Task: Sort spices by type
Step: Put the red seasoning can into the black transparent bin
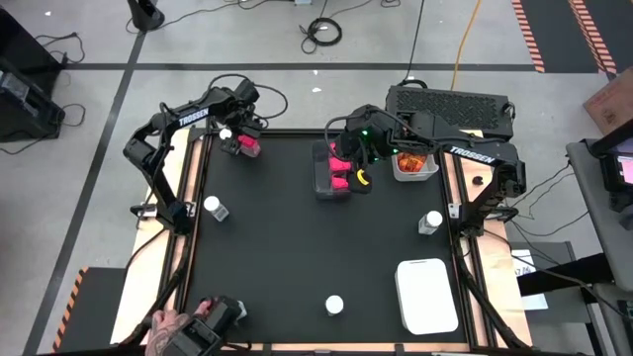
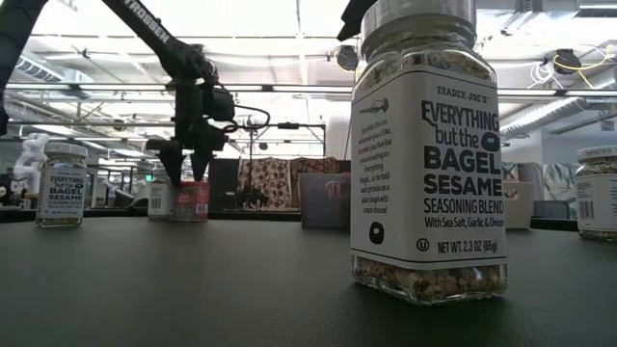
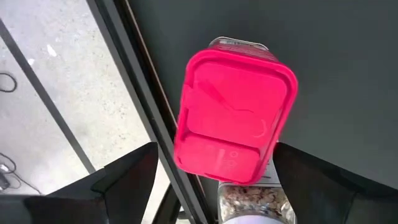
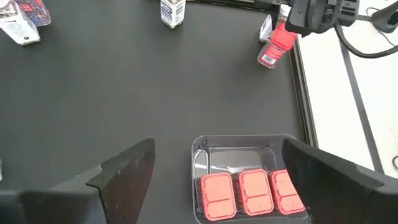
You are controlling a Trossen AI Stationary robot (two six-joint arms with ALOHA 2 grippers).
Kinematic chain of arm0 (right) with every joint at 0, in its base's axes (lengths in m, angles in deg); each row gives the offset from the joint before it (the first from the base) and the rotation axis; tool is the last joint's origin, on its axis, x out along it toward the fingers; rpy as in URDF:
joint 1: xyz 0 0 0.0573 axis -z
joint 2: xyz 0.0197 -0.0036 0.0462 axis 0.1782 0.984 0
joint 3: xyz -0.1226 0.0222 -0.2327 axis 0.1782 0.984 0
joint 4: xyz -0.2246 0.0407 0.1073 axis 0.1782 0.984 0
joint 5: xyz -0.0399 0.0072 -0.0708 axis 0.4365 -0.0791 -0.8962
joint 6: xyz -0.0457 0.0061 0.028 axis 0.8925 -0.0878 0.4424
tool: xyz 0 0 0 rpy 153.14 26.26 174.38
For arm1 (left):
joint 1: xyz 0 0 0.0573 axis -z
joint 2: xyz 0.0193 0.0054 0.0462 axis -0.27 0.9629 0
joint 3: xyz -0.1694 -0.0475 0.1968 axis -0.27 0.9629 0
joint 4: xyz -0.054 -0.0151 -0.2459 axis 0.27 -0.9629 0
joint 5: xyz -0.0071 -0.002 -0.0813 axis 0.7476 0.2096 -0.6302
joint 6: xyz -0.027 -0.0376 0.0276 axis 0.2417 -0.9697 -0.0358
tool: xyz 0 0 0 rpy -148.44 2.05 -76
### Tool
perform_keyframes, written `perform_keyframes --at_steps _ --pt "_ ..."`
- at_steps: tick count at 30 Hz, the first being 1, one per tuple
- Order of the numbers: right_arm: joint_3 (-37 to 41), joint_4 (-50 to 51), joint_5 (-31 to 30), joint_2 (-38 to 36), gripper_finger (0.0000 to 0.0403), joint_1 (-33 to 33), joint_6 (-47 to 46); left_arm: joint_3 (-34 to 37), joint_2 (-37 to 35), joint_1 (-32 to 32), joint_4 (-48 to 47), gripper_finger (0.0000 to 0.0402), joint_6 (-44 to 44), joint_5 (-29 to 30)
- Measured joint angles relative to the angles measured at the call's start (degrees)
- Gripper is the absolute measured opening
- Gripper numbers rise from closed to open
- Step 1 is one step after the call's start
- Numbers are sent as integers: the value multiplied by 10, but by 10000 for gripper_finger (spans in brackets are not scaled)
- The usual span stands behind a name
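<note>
Two grippers are at work over the far half of our table. Our left gripper [image 1: 243, 138] hangs at the far left corner, and in its wrist view we see the fingers [image 3: 127, 177] spread wide on either side of a pink-lidded spice pack [image 3: 233, 118], not touching it. That pack [image 1: 248, 146] stands on the black mat [image 1: 297, 237] close to the mat's left edge, with a small white-lidded jar [image 1: 226, 134] just beside it.

Our right gripper [image 1: 348, 148] hovers above the dark tray [image 1: 324, 183] near the far centre; its fingers [image 4: 124, 171] stand wide apart with nothing between them. We count three pink packs [image 4: 249, 191] side by side in that tray.

Just to the right of the tray sits a clear tub [image 1: 415, 164] with orange-red sachets in it. Three more white-lidded jars stand apart on the mat: one [image 1: 212, 206] near the left edge, one [image 1: 431, 222] near the right edge, and one [image 1: 334, 305] at the near edge, which fills the low view as a sesame seasoning jar [image 2: 429, 154]. A white bin [image 1: 427, 295] lies at the near right. At the near left corner we see a person's hand [image 1: 166, 326].
</note>
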Motion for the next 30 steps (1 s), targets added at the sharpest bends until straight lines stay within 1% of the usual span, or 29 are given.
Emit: perform_keyframes --at_steps 4,14,18,23,24,30 --pt "0 0 26 0 345 0 0 0 8 3 -5 319 0 -4" --pt "0 1 37 0 345 0 -7 0 35 27 1 316 0 -4" --pt "0 4 37 0 345 0 -14 0 35 27 1 288 0 4" --pt "0 7 37 0 345 0 -13 0 35 27 -1 224 0 23" --pt "0 9 37 0 345 0 -13 0 35 29 -1 218 0 25" --pt "0 35 37 0 345 3 -9 -3 14 58 -3 218 21 28"
